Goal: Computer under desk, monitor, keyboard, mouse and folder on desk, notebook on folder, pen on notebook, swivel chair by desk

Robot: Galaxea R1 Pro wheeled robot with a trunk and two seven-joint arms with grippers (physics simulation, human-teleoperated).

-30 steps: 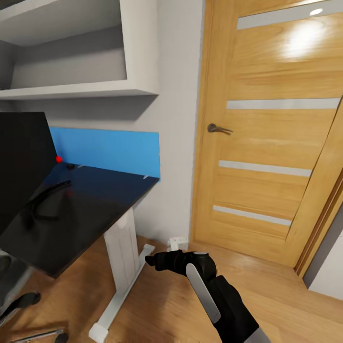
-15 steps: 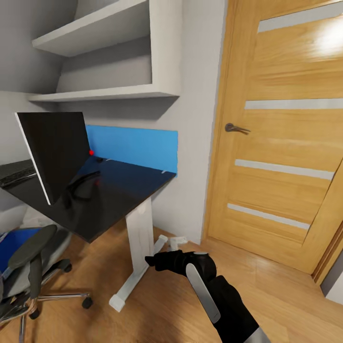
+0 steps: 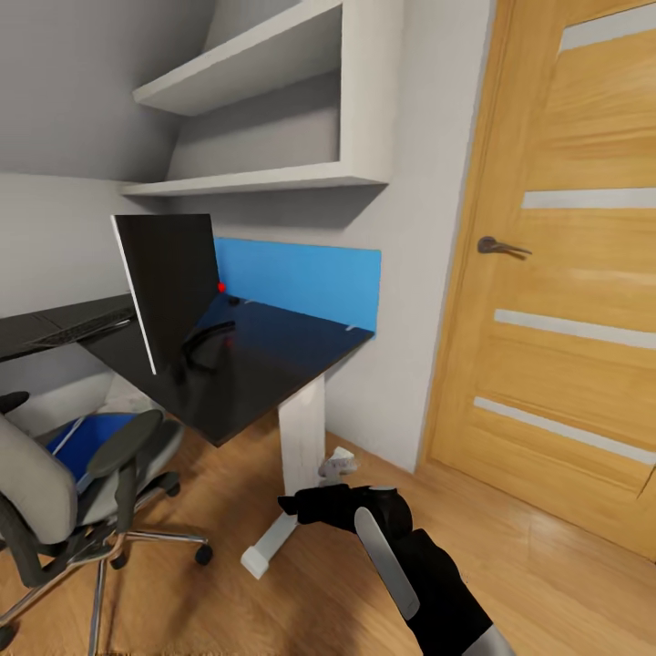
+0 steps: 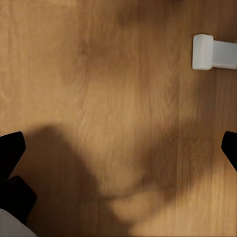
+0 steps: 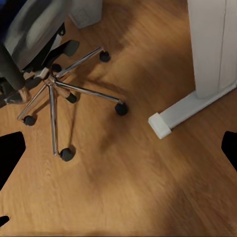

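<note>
Now the robot stands near the corner of the desk (image 3: 264, 364), and the right gripper (image 3: 296, 501) hangs low over the wood floor (image 3: 565, 583), with nothing in it. Its fingers look apart in the right wrist view, at the two edges, but in the head view I cannot tell for sure. The left gripper (image 4: 118, 148) also points down at bare floor, fingers wide apart.

The folder (image 3: 87, 437) lies flat on the seat of the swivel chair (image 3: 55, 492), to the left of the right gripper and a little higher. Only part of its blue face shows, so I cannot tell its long axis. The monitor (image 3: 173, 287) stands on the desk, turned edge-on, and the keyboard (image 3: 82, 328) lies behind it to the left.

In my judgement the left arm is nearer to the folder, and the robot must turn left first.
</note>
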